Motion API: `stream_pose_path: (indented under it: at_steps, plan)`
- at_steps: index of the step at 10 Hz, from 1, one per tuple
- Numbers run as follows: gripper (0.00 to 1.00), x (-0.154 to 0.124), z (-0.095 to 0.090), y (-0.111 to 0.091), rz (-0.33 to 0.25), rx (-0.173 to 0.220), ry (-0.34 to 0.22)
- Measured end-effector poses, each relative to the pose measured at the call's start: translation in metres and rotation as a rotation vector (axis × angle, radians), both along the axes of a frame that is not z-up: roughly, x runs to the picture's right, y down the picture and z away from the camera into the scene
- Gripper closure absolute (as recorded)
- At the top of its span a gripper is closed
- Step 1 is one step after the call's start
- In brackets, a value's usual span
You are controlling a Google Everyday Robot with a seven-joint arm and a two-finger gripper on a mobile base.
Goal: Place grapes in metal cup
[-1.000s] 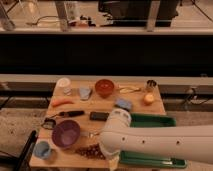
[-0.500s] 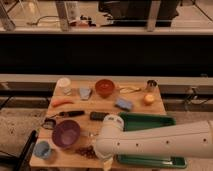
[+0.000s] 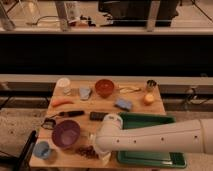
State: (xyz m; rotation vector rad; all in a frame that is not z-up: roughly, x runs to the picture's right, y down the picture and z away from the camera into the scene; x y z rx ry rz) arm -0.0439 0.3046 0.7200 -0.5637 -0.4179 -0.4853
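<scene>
The grapes (image 3: 85, 150), a dark reddish-purple cluster, lie on the wooden table (image 3: 107, 106) near its front edge, just right of the purple bowl (image 3: 66, 134). My white arm reaches in from the right, and its gripper (image 3: 103, 154) points down right beside the grapes, at their right end. The arm's wrist hides most of the gripper. The metal cup (image 3: 151, 85), small, dark and shiny, stands at the table's far right corner, well away from the gripper.
A green tray (image 3: 165, 121) lies at the front right, partly under my arm. Also on the table: a light blue cup (image 3: 42, 149), white cup (image 3: 63, 84), brown bowl (image 3: 104, 87), carrot (image 3: 62, 102), blue sponge (image 3: 123, 104), yellow fruit (image 3: 148, 98) and a black tool (image 3: 70, 114).
My arm has swung lower and a little to the left, bringing the gripper down beside the grapes. The grapes and the other objects have not moved.
</scene>
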Motion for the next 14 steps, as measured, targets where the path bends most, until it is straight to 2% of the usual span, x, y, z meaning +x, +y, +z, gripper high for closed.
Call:
stream_pose_path:
  at_steps: [3, 4, 8, 9, 11, 12, 14]
  plan:
    - [0.2, 0.005, 0.019, 0.008, -0.001, -0.045, 0.002]
    - [0.23, 0.007, 0.022, 0.007, 0.001, -0.048, 0.005]
    - [0.59, 0.014, 0.028, 0.002, 0.02, -0.048, 0.008]
    - [0.74, 0.017, 0.027, 0.002, 0.03, -0.047, 0.004]
    - [0.92, 0.019, 0.023, 0.002, 0.031, -0.045, 0.004]
    - [0.98, 0.019, 0.017, -0.002, 0.033, -0.039, 0.01]
    - [1.0, 0.021, -0.002, -0.015, 0.037, -0.019, 0.021]
